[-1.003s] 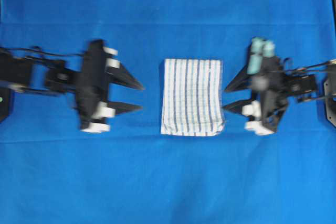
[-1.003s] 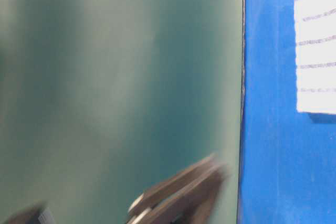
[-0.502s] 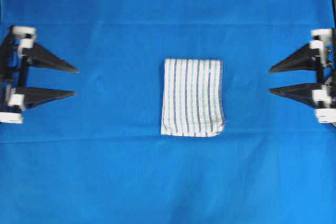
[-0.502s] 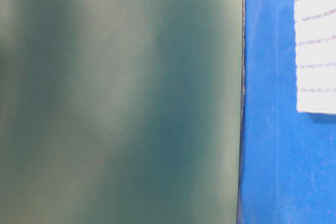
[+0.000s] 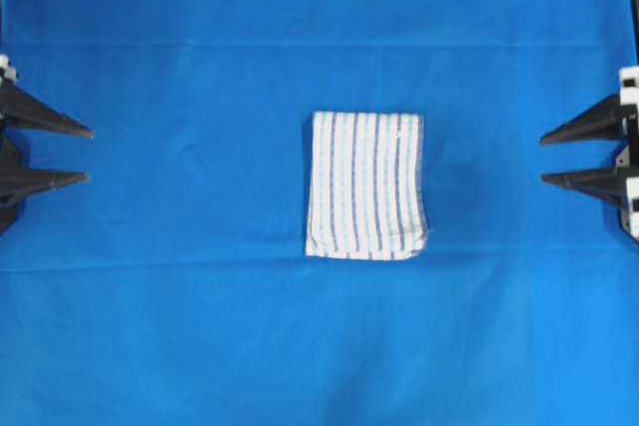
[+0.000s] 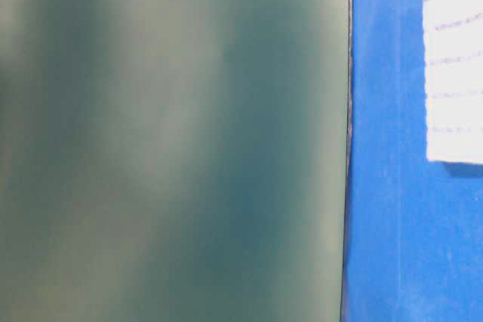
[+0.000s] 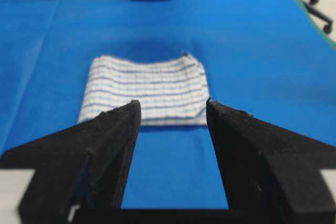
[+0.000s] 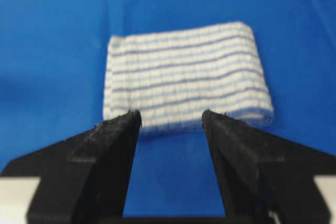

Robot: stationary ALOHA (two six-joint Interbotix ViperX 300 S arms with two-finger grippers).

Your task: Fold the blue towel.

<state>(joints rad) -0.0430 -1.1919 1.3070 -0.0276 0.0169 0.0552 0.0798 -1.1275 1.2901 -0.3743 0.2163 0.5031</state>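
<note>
So the blue-striped white towel (image 5: 365, 186) is sitting folded into a neat rectangle in the middle of the blue cloth (image 5: 200, 326), right between the two pincers and well apart from both. Nothing is touching it.

Left gripper (image 5: 86, 156) is way off at the left edge of the overhead view now, just the two black fingertips poking in. Jaws are parted with nothing between them. From its wrist cam the towel lies straight ahead of the tips, past a strip of bare cloth.

Right gripper (image 5: 543, 159) is the same story on the other edge: jaws spread, empty, towel straight out in front of it.

Compared to a second ago, both arms have pulled back a lot. They were flanking the towel closely then, and half a second ago they were already halfway out. The towel itself hasn't budged or changed shape.

The table-level view only catches one corner of the towel at its right edge.
</note>
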